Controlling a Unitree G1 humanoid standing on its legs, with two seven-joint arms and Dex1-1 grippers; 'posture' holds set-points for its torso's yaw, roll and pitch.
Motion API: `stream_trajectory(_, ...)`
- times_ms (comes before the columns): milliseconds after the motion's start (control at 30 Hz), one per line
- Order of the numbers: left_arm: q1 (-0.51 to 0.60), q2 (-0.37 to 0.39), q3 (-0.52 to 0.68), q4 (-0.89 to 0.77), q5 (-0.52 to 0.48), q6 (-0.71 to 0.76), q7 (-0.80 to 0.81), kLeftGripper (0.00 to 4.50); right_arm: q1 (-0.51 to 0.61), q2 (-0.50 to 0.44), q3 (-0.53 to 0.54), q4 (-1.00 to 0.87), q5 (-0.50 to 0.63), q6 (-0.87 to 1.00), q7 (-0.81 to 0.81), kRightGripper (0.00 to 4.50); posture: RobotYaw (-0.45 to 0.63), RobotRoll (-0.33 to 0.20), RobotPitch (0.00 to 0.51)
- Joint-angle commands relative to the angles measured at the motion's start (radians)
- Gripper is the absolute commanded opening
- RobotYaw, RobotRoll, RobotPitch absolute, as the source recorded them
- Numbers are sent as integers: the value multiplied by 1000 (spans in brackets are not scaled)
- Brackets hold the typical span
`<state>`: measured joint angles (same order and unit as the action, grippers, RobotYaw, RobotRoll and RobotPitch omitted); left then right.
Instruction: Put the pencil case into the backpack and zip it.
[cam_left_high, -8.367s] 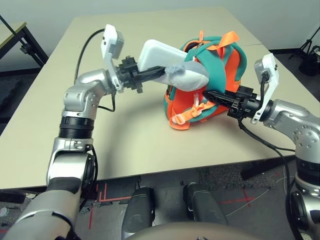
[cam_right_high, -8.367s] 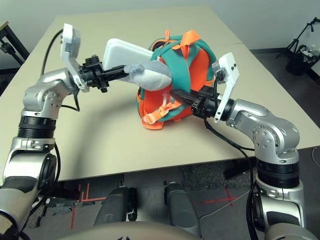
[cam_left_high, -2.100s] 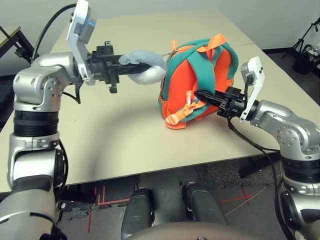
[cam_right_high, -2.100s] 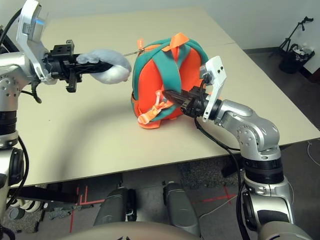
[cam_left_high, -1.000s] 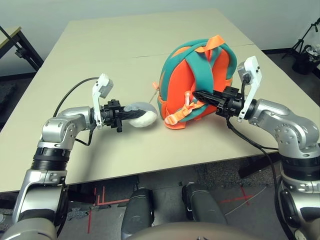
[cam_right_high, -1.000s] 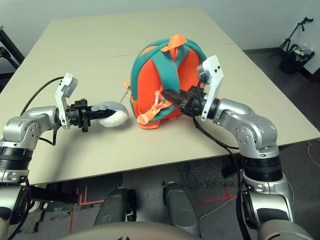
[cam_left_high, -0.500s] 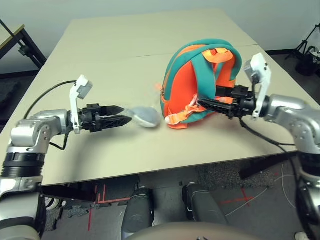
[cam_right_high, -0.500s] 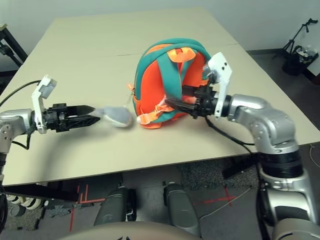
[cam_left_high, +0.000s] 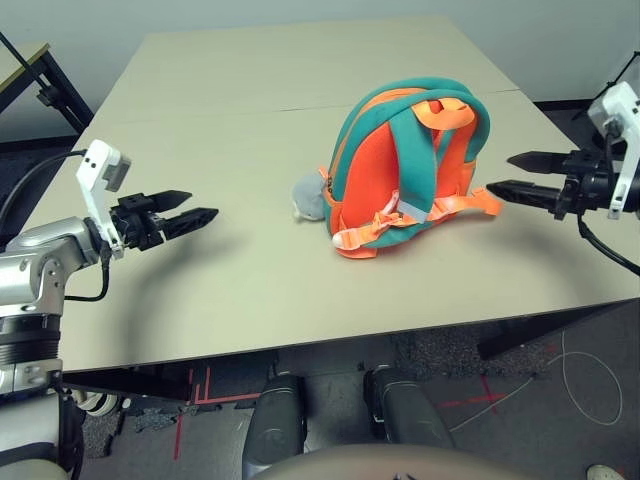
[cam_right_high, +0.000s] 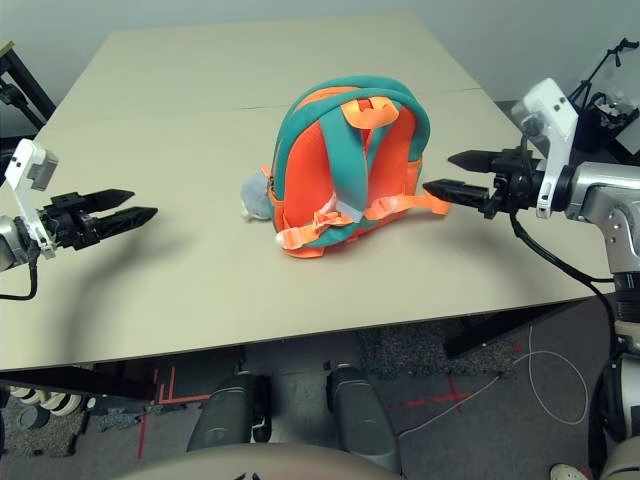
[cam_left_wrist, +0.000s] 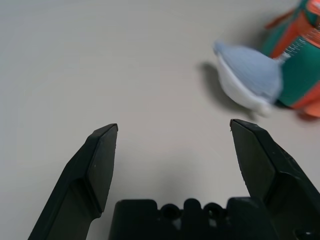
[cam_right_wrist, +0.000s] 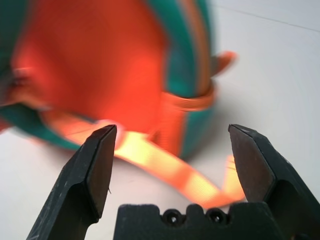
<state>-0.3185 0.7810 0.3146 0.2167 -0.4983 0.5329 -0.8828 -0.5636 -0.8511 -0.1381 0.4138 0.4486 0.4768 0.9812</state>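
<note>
The teal and orange backpack (cam_left_high: 405, 165) stands upright in the middle of the table, strap side toward me, with an orange strap (cam_right_wrist: 160, 167) trailing on the table to its right. Its grey plush fin (cam_left_high: 308, 198) lies on the table against its left side. My left gripper (cam_left_high: 203, 204) is open and empty, well to the left of the fin (cam_left_wrist: 247, 77). My right gripper (cam_left_high: 499, 173) is open and empty too, just right of the strap's end. The pencil case is out of view.
The beige table (cam_left_high: 250, 110) stretches far behind the backpack, and its front edge runs nearer to me than both grippers. A black stand (cam_left_high: 45, 85) is on the floor at the far left. Dark tripod gear (cam_right_high: 600, 95) stands beyond the table's right side.
Both grippers have opened and drawn back sideways from the backpack. The left one let go of the plush fin, which now lies beside the backpack. The right one released the strap.
</note>
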Motion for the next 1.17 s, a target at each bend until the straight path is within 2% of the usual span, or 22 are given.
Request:
stream_trajectory(33,23,-60,63,46,64,-121,155,4500,-19,79,-52,159,-61,-151,-136,4428,-60,0,89)
stream_trajectory(133,41,-137,97,72,125,-235,317,4500,-56,142,-99,319,-110,-298,-301,4428,-54,0,89)
stream_trajectory(233,58,-202,120,114,167,-346,429,4500,-88,171,-135,434,-128,-398,-399,4428,-54,0,91)
stream_trajectory(500,80,-322,147,140,191,-454,614,4500,-118,252,-179,611,-177,-605,-619,4428,-57,0,97)
stream_trajectory(633,71,-335,146,157,198,-472,651,4500,-117,294,-177,654,-190,-642,-678,4428,-49,0,99)
stream_trajectory(1167,121,-366,151,133,183,-481,716,4500,-161,312,-198,718,-202,-674,-695,4428,-26,0,80)
